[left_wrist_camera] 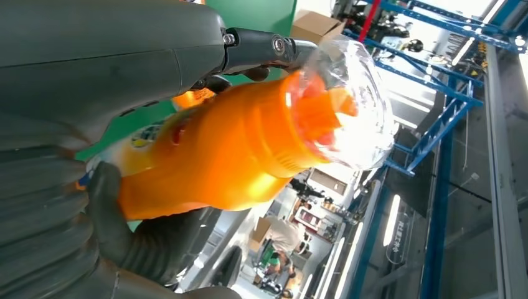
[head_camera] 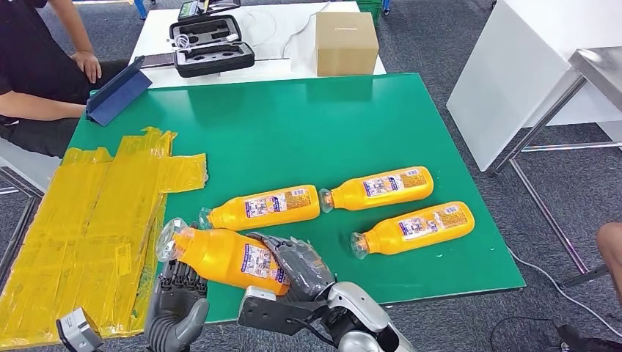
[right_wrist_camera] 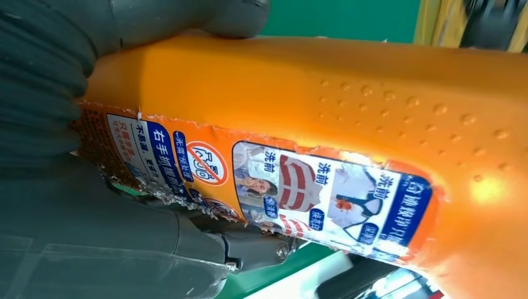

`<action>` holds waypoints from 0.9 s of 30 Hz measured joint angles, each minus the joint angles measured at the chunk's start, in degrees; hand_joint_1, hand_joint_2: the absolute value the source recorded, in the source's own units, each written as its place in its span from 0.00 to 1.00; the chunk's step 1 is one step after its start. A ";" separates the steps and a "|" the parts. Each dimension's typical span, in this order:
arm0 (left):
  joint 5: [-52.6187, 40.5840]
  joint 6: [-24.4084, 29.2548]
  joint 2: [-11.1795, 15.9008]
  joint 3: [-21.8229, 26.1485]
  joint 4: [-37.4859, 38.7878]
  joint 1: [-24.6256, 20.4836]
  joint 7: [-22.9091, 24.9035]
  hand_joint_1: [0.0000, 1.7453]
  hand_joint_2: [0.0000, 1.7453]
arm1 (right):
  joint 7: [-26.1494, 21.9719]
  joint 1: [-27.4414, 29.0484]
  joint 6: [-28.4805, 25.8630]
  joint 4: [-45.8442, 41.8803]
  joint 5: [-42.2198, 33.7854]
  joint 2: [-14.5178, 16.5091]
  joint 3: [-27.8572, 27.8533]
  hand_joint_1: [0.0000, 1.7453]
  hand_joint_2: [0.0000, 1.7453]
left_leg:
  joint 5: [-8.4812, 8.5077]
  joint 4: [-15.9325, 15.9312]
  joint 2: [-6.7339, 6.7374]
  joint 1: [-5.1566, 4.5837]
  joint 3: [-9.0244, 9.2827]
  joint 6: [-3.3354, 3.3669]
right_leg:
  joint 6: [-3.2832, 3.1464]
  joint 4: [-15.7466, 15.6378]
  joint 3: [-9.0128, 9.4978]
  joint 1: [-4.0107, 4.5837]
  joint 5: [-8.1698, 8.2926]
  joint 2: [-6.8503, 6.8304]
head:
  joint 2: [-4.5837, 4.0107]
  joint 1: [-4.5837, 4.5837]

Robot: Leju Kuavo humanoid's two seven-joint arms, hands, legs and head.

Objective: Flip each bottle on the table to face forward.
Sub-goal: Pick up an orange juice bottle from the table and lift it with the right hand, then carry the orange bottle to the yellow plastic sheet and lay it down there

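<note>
An orange bottle (head_camera: 224, 257) with a clear cap is lifted off the green table (head_camera: 293, 125) at its near left. My right hand (head_camera: 297, 265) grips its base end, with the printed label (right_wrist_camera: 299, 187) facing the wrist camera. My left hand (head_camera: 176, 297) holds it from below near the neck, where the orange bottle (left_wrist_camera: 236, 143) and clear cap (left_wrist_camera: 348, 106) are seen close up. Three more orange bottles lie on their sides: one at the middle (head_camera: 268, 206), one behind it to the right (head_camera: 381, 188), one at the near right (head_camera: 418, 228).
Yellow plastic sheets (head_camera: 88, 227) cover the table's left part. A blue tablet case (head_camera: 117, 92) leans at the far left corner, near a seated person (head_camera: 37, 66). A cardboard box (head_camera: 346, 42) and black case (head_camera: 211, 48) sit on the white table behind.
</note>
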 joint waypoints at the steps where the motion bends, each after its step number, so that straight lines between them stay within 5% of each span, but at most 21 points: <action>1: 0.27 -0.47 -0.07 0.22 0.20 -0.07 0.36 0.00 1.00 | -0.54 -0.17 1.18 0.05 0.09 -0.04 0.51 1.00 1.00 | 0.00 0.00 0.01 0.00 0.00 0.00 | 0.00 0.00 0.00 0.00 0.00 0.00 | 0.00 0.01; 9: -0.63 -2.58 -0.43 1.67 1.88 1.39 -0.89 0.00 1.00 | -5.62 1.37 3.56 -0.71 0.71 -2.25 5.16 1.00 1.00 | -0.02 0.00 0.01 0.00 -0.03 0.01 | -0.01 -0.01 -0.04 -0.01 -0.02 0.00 | 0.00 0.01; 23: -0.47 -3.55 -0.41 1.78 2.45 2.85 -0.99 0.00 1.00 | -7.42 1.88 3.63 -1.33 1.07 -5.07 6.64 1.00 1.00 | -0.02 0.00 0.04 -0.01 -0.01 0.01 | 0.00 -0.01 -0.05 -0.01 0.00 0.01 | 0.00 0.00; 27: 0.30 -3.95 -0.41 1.76 2.49 2.96 -0.89 0.36 1.00 | -7.52 1.89 3.63 -1.35 1.08 -5.43 6.74 1.00 1.00 | -0.02 0.00 0.04 -0.01 -0.01 0.01 | 0.00 -0.01 -0.06 -0.01 -0.01 0.01 | 0.00 0.00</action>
